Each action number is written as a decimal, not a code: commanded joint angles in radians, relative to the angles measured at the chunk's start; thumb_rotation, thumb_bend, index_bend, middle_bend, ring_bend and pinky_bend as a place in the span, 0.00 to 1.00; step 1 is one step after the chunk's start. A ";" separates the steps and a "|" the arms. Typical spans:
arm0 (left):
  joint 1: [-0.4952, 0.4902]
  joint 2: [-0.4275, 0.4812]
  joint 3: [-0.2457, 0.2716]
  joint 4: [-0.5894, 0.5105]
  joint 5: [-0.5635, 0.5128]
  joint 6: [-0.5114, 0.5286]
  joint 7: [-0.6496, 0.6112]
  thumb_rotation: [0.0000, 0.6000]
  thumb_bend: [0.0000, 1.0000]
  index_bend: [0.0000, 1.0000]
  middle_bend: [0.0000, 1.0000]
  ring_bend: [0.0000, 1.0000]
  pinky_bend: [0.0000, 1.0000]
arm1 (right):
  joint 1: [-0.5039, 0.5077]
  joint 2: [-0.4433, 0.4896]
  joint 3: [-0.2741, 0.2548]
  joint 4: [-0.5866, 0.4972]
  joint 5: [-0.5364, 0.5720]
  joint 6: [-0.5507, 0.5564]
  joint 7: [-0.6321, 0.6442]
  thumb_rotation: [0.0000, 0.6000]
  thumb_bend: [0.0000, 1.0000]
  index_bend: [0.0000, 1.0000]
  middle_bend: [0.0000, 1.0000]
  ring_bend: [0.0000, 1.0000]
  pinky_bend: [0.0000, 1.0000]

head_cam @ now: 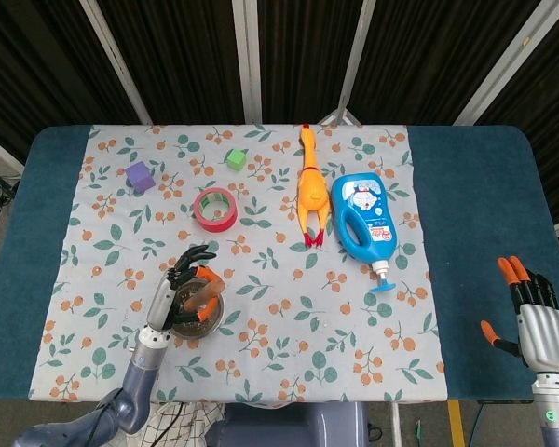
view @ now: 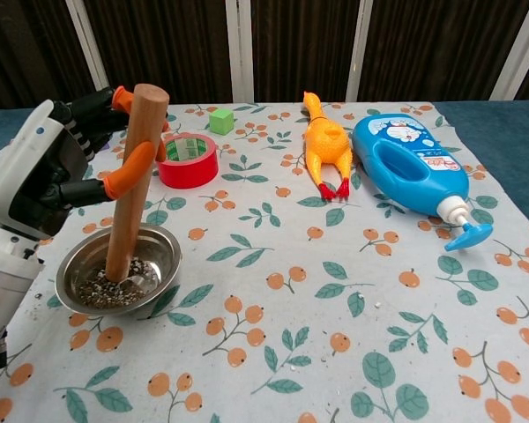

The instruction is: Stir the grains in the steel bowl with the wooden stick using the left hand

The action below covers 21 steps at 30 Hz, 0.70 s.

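Observation:
The steel bowl (view: 79,269) (head_cam: 214,319) sits at the near left of the flowered cloth, with dark and pale grains (view: 101,292) across its bottom. My left hand (view: 48,167) (head_cam: 172,293) grips the wooden stick (view: 134,176) (head_cam: 203,291) near its top. The stick stands almost upright, its lower end down in the grains at the middle of the bowl. My right hand (head_cam: 538,321) hangs off the table's near right corner, fingers apart and holding nothing; only the head view shows it.
Behind the bowl lies a red tape roll (view: 187,159). Further back are a green cube (view: 220,120) and a purple cube (head_cam: 140,176). A rubber chicken (view: 324,145) and a blue bottle (view: 410,166) with a pump lie to the right.

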 commanded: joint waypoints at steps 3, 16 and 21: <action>0.011 -0.016 0.004 0.030 -0.008 0.018 -0.024 1.00 0.91 0.61 0.72 0.25 0.16 | -0.001 -0.002 -0.001 0.002 -0.005 0.004 0.004 1.00 0.32 0.00 0.00 0.00 0.00; 0.020 -0.019 0.020 0.050 -0.014 0.024 -0.030 1.00 0.91 0.61 0.72 0.25 0.17 | -0.002 -0.004 0.001 0.004 -0.011 0.011 0.010 1.00 0.32 0.00 0.00 0.00 0.00; 0.026 -0.023 0.024 0.060 -0.020 0.021 -0.034 1.00 0.91 0.61 0.72 0.25 0.17 | -0.002 -0.004 0.000 0.004 -0.013 0.011 0.013 1.00 0.32 0.00 0.00 0.00 0.00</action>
